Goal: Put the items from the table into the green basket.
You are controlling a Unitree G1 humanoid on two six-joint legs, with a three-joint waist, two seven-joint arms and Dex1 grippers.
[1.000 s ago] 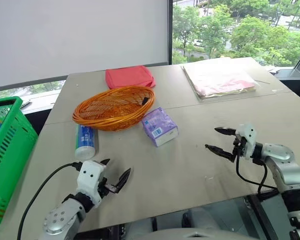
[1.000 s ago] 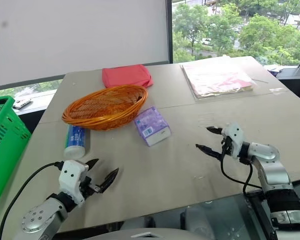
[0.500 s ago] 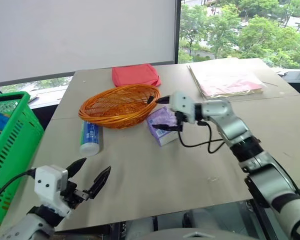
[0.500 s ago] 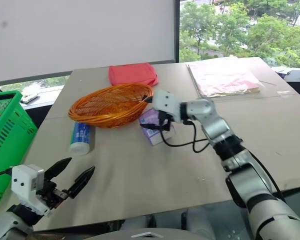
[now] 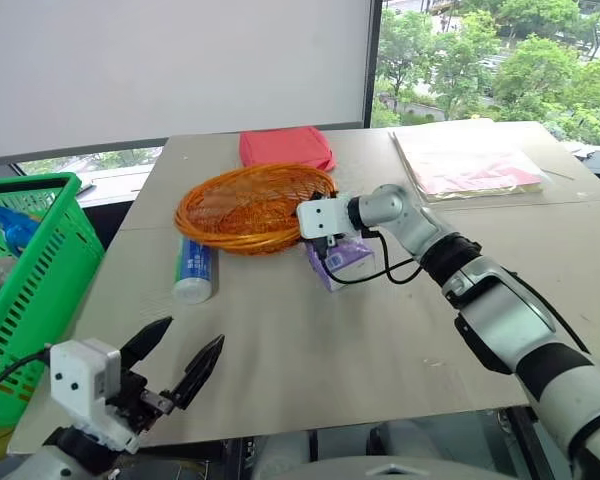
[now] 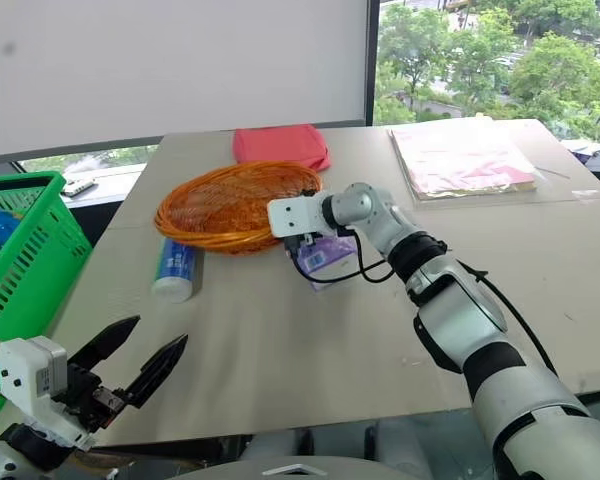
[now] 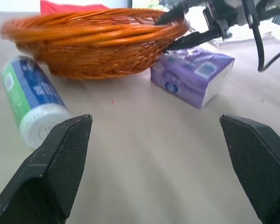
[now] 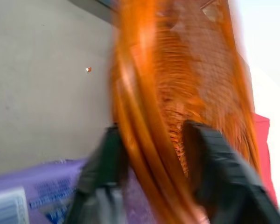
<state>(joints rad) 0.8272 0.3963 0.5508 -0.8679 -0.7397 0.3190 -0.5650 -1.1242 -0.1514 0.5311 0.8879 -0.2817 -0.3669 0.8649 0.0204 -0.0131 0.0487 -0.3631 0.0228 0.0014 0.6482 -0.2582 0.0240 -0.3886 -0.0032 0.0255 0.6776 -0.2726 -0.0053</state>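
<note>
Left pincer hovers at the near desk edge, fingers spread wide, grasping nothing. White bottle lies beyond — purple tissue pack beside orange wicker basket. Right pincer straddles the wicker rim above the pack; grip undeterminable. Green basket stands left.

The green basket is cut off at the left edge, and the right gripper hides part of the tissue pack.

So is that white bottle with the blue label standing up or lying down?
Lying down. The bottle rests on its side on the table, beside the orange basket.
</note>
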